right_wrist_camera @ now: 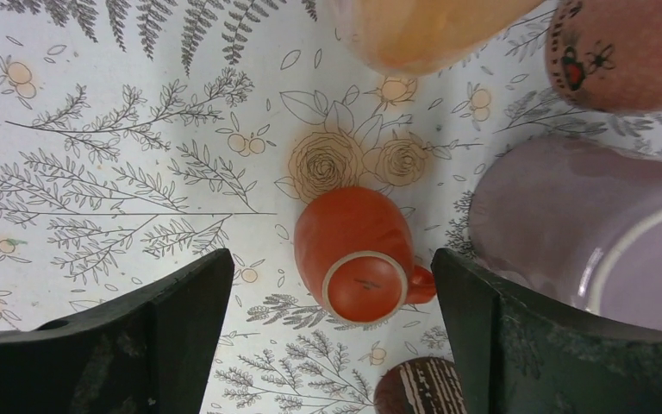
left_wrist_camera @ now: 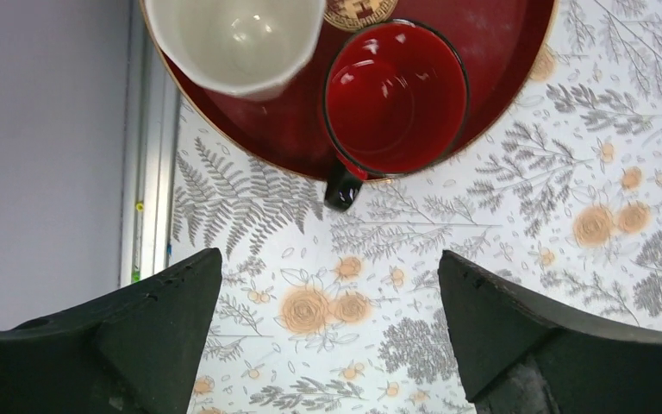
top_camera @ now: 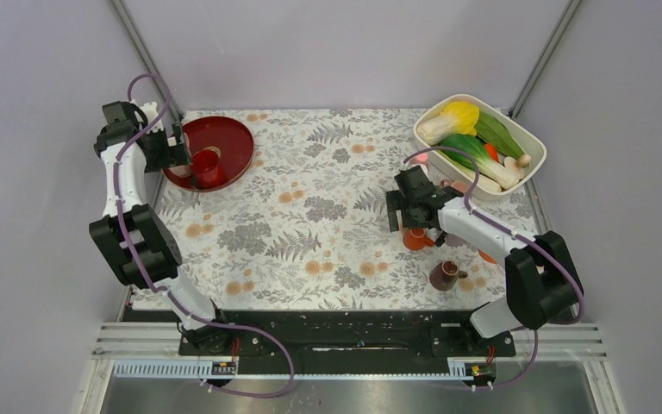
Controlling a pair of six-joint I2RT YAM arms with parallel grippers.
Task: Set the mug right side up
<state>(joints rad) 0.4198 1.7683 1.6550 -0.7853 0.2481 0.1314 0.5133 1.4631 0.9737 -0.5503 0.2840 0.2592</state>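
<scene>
On the far-left corner of the tabletop (top_camera: 310, 226), a round red lacquer tray (top_camera: 234, 138) carries the pale pink tapered ceramic mug (left_wrist_camera: 233, 39). It stands mouth-up, whitish inside showing, just beside a glossy red mug (left_wrist_camera: 395, 95) with a dark handle. The left wrist view shows both open mouths clearly. The top view has the pink mug mostly hidden behind the left jaws. The right wrist view shows a small orange cup (right_wrist_camera: 358, 259) with its base toward the camera, and a greyish-mauve mug (right_wrist_camera: 560, 207) close on its right. The left arm (top_camera: 122, 183) reaches up along the left edge, jaws spread wide over the tray's near rim, gripping nothing. The right arm (top_camera: 483, 228) is bent inward, jaws wide, empty, above the orange cup. The cloth is printed with ferns and flowers. A white oblong tub (top_camera: 536, 148) of vegetables sits far right. The walls are pale grey.
</scene>
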